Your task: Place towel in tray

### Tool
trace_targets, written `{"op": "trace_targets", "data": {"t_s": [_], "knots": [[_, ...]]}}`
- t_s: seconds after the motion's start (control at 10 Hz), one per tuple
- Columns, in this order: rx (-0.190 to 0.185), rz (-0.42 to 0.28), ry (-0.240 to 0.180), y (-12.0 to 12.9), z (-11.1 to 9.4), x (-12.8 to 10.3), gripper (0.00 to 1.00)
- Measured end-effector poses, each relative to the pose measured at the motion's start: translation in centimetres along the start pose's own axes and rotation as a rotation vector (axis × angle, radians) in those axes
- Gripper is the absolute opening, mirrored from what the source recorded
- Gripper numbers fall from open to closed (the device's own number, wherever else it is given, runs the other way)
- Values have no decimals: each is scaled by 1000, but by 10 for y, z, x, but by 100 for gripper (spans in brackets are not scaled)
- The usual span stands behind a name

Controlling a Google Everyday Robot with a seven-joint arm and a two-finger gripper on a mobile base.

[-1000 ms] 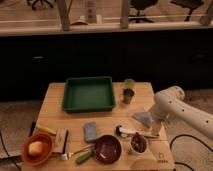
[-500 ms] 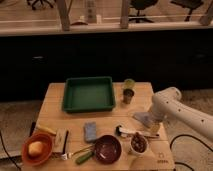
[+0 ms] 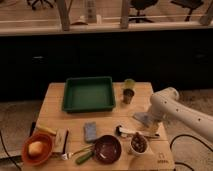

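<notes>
At the worktop's right edge: gripper (image 3: 149, 125) at the towel (image 3: 140, 118).
A white arm (image 3: 172, 107) reaches in from the right, with the gripper down at the pale grey-blue towel, which lies flat on the wood near the right edge. The gripper is spread; whether it is touching the cloth cannot be told. The dark green tray (image 3: 89, 94) sits by the back edge, well apart from the towel. A dark red bowl (image 3: 106, 149) stands at the front edge and an orange bowl (image 3: 36, 149) at the front left corner.

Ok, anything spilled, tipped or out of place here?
Nothing stands out. The green tray sits square and empty, the cups stand upright, no spill shows. The towel lies flat on the right of the table, the gripper down at it.
</notes>
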Motion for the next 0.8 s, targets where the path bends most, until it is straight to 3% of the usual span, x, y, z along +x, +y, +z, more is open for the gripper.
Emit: {"op": "trace_targets", "data": {"t_s": [0.3, 0.5, 0.8], "knots": [[-7, 3, -1, -1, 5, -3, 74], [-12, 10, -5, 0, 7, -3, 58], [-11, 9, -6, -2, 9, -5, 54]]}}
